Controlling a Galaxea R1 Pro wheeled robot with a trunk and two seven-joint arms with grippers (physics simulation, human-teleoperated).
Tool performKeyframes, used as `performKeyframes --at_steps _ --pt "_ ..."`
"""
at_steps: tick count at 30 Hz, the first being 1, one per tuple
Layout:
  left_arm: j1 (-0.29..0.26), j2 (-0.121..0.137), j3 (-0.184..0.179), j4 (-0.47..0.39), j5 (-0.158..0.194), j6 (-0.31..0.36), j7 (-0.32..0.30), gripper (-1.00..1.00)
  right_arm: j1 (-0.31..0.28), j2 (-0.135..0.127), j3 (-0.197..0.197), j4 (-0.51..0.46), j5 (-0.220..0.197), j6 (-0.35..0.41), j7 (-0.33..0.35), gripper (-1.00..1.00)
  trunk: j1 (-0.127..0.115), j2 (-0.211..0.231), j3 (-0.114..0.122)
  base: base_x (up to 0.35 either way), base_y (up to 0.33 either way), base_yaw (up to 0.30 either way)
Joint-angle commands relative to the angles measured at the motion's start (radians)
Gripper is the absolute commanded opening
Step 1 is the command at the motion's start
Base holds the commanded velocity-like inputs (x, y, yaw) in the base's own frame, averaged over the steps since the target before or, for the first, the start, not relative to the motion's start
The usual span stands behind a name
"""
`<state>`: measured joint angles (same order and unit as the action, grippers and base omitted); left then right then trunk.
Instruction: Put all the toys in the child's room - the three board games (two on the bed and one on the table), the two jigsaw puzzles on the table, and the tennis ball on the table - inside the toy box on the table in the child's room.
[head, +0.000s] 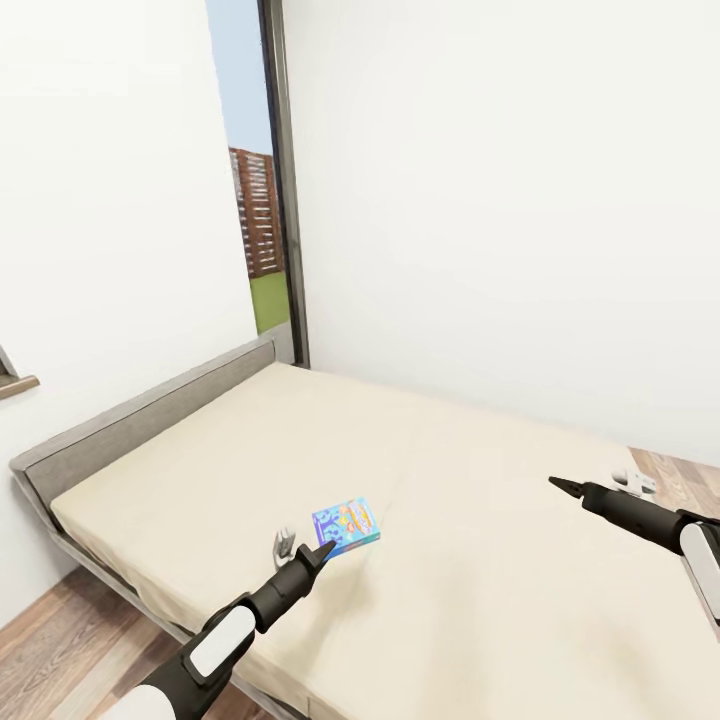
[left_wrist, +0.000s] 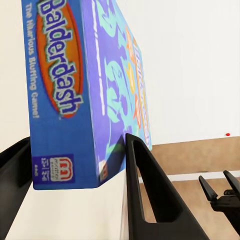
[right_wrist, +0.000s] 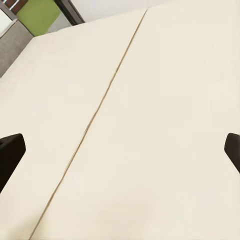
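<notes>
A blue board game box (head: 346, 527) printed "Balderdash" sits over the near part of the bed (head: 450, 520), slightly tilted. My left gripper (head: 322, 551) is shut on the box's near edge. In the left wrist view the box (left_wrist: 85, 90) stands between the two black fingers (left_wrist: 150, 190), which press on its sides. My right gripper (head: 560, 486) hovers open over the right part of the beige mattress (right_wrist: 150, 100), holding nothing, its fingertips (right_wrist: 10, 150) set wide apart. It also appears in the left wrist view as a right gripper (left_wrist: 220, 192) in the distance.
The bed's grey headboard (head: 150, 405) runs along the left wall, below a tall dark-framed window (head: 262, 200). Wood-plank floor (head: 60, 640) lies at the near left. A small white object (head: 636, 482) at the bed's right end is part of my right gripper's wrist. White walls close off the far side.
</notes>
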<state>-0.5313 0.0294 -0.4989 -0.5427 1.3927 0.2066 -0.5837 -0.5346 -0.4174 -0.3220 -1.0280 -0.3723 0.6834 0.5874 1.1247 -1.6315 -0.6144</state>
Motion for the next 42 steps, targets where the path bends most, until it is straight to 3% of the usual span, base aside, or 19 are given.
performKeyframes --at_steps 1,18,42 --pt "-0.001 0.001 -0.004 0.0 0.011 0.005 -0.002 -1.0 -0.001 0.0 -0.002 0.0 -0.003 0.007 0.002 1.0 0.0 -0.001 -0.001 0.003 0.0 -0.003" --pt "-0.001 0.0 -0.006 0.003 0.009 0.002 -0.005 -1.0 -0.001 0.0 -0.001 -0.001 -0.003 0.007 0.002 1.0 0.0 -0.001 -0.001 0.039 0.0 -0.024" --pt "-0.001 0.0 -0.006 0.002 0.01 0.005 -0.005 -1.0 -0.001 0.0 -0.002 -0.001 -0.003 0.007 0.002 1.0 0.0 -0.001 -0.001 0.004 0.0 -0.253"
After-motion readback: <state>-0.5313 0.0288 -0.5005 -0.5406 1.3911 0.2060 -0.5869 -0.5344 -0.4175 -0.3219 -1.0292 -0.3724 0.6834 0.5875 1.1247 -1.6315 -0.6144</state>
